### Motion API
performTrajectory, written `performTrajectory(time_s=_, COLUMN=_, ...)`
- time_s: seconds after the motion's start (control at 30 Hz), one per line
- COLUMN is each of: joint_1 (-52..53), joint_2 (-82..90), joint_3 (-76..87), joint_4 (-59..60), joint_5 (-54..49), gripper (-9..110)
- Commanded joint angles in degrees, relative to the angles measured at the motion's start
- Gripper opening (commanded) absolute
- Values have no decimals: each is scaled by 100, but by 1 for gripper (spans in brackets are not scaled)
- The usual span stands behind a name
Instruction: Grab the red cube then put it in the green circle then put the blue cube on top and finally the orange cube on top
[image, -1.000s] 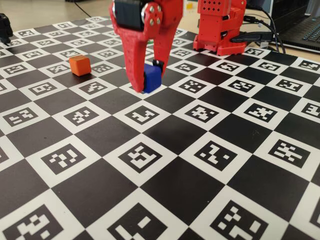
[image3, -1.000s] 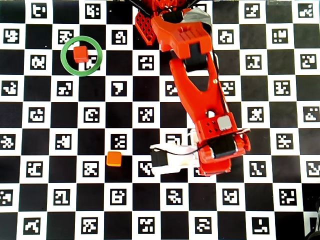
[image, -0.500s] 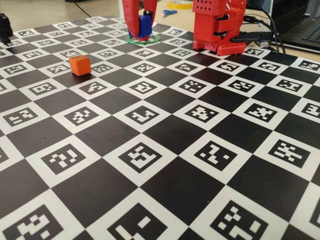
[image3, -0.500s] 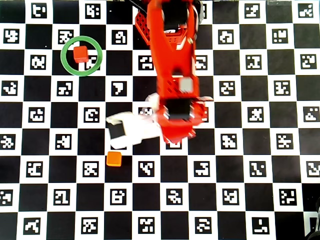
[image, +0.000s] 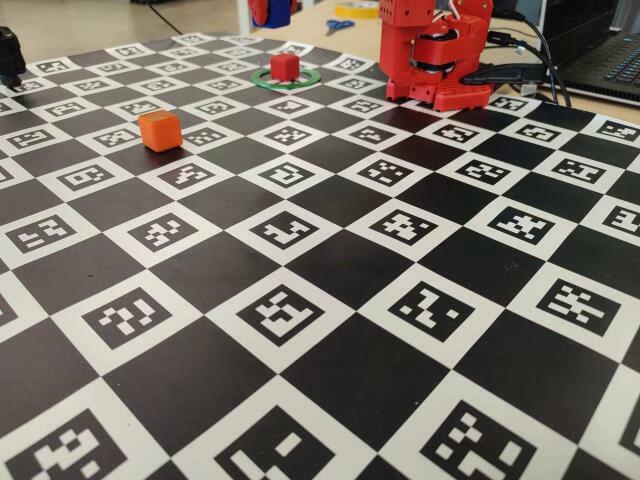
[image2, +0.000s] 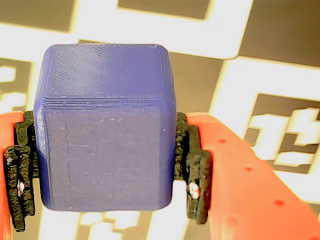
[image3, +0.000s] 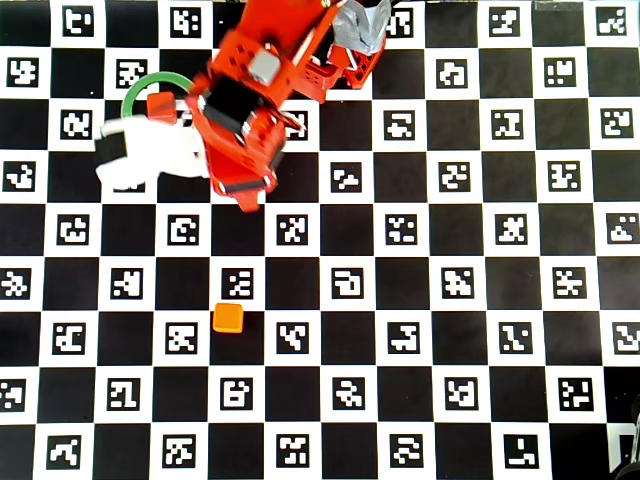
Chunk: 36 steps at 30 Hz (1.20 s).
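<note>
The blue cube (image2: 105, 135) fills the wrist view, and the black pads (image2: 192, 165) press on its left and right sides. My gripper (image2: 107, 200) is shut on it over the checkered board; I cannot tell whether the cube touches the board. The red cube (image: 285, 66) stands inside the green circle (image: 286, 78) at the far side of the board. It also shows in the overhead view (image3: 161, 106) in the ring (image3: 140, 84), just left of my red arm (image3: 245, 110). The orange cube (image: 159, 130) sits alone on the board, also seen from overhead (image3: 228, 318). The arm hides the blue cube in the overhead view, but part of it shows at the top edge of the fixed view.
The arm's base (image: 435, 50) stands at the board's far edge. Behind it lie a laptop (image: 600, 60), cables, blue scissors (image: 338, 25) and a yellow tape roll (image: 357, 8). A black object (image: 10, 55) stands at the far left corner.
</note>
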Motion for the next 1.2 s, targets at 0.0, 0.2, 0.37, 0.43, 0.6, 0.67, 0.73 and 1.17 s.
performTrajectory(time_s=0.0, joint_1=650, joint_2=439, joint_3=-79, joint_4=132, joint_5=-606, gripper=6)
performTrajectory(time_s=0.2, joint_1=1503, joint_2=501, joint_3=53, joint_4=237, joint_5=-1477, gripper=6)
performTrajectory(time_s=0.37, joint_1=2145, joint_2=536, joint_3=105, joint_4=237, joint_5=-1978, gripper=6)
performTrajectory(time_s=0.43, joint_1=2355, joint_2=536, joint_3=141, joint_4=246, joint_5=-2171, gripper=6)
performTrajectory(time_s=0.6, joint_1=2777, joint_2=527, joint_3=237, joint_4=211, joint_5=-2549, gripper=6)
performTrajectory(time_s=0.67, joint_1=2918, joint_2=527, joint_3=290, joint_4=123, joint_5=-2663, gripper=6)
performTrajectory(time_s=0.73, joint_1=3032, joint_2=519, joint_3=387, joint_4=0, joint_5=-2751, gripper=6)
performTrajectory(time_s=1.17, joint_1=3287, joint_2=360, joint_3=844, joint_4=-800, joint_5=-3173, gripper=6)
